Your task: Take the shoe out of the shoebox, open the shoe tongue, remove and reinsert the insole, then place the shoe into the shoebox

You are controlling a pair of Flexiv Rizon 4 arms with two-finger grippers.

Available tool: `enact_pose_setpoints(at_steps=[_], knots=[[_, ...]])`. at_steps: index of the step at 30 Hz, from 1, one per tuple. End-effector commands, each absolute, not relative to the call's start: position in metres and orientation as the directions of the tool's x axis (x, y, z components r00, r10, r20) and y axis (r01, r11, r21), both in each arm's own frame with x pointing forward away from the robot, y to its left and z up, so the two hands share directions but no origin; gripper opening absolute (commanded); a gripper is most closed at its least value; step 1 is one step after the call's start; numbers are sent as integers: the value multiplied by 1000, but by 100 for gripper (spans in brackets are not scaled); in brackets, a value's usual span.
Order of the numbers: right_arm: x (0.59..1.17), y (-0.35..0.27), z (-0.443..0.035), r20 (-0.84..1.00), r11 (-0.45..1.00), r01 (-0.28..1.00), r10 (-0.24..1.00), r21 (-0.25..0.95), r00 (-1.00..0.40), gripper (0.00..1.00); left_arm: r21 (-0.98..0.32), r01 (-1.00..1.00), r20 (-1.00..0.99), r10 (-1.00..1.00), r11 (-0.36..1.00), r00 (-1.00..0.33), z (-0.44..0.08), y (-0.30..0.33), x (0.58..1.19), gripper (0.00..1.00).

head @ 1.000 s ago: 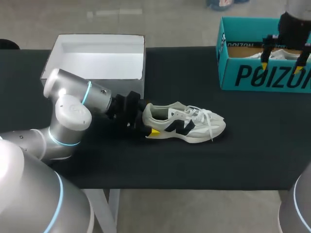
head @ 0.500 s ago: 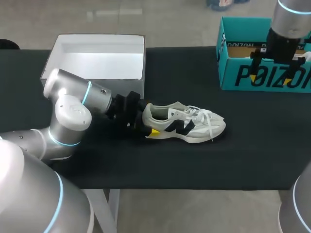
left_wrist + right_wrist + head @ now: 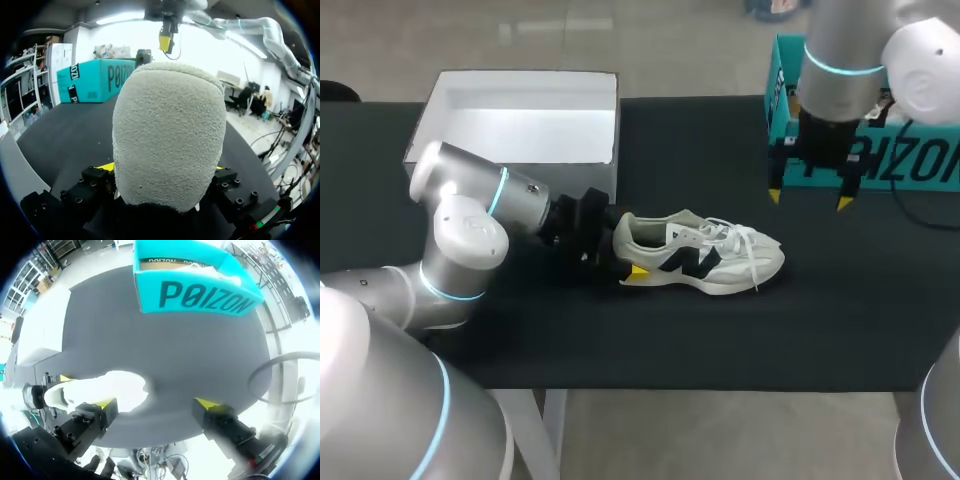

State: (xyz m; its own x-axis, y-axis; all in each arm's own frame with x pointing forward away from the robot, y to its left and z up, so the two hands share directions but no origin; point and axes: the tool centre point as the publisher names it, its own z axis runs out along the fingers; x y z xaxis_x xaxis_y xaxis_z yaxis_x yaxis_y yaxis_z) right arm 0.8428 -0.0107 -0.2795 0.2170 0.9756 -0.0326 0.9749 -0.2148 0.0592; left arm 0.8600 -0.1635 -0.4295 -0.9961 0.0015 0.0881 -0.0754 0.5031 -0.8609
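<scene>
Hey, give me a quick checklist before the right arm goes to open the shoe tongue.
1. White and grey sneaker out of the teal cardboard shoebox, on the black table: ok.
2. Left gripper shut on the sneaker's heel: ok.
3. Right gripper open and empty: ok.
4. Right gripper above the tongue: not ok, it hangs past the toe.
5. White laces loose enough: cannot tell.
</scene>
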Motion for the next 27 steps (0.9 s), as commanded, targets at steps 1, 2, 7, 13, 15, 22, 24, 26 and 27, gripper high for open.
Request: enact_pose_setpoints(at_steps=[1,2,7,13,15,22,24,26,27], knots=[[853,10,-290,-46,-214,977,976,-14,214,100,-860,-75,87,-1,504,-996,-429,-164,859,0],[853,10,-290,-46,-214,977,976,-14,214,100,-860,-75,87,-1,504,-996,-429,-164,859,0],[853,10,-290,-46,-214,977,976,-14,214,100,-860,-75,87,-1,504,-996,-429,-164,859,0],[853,16,-291,-25,-212,977,977,-22,212,100,-860,-75,87,-1,504,-996,-429,-164,859,0],[853,31,-292,-41,-222,975,974,6,222,100,-860,-75,87,-1,504,-996,-429,-164,859,0],[853,77,-299,-42,-237,970,970,48,239,100,-860,-75,87,-1,504,-996,-429,-164,859,0],[850,86,-301,-47,-237,970,970,54,240,100,-860,-75,87,-1,504,-996,-429,-164,859,0],[847,94,-302,-46,-242,969,969,56,245,100,-860,-75,87,-1,504,-996,-429,-164,859,0],[846,98,-302,-57,-247,967,967,60,250,100,-860,-75,87,-1,504,-996,-429,-164,859,0]])
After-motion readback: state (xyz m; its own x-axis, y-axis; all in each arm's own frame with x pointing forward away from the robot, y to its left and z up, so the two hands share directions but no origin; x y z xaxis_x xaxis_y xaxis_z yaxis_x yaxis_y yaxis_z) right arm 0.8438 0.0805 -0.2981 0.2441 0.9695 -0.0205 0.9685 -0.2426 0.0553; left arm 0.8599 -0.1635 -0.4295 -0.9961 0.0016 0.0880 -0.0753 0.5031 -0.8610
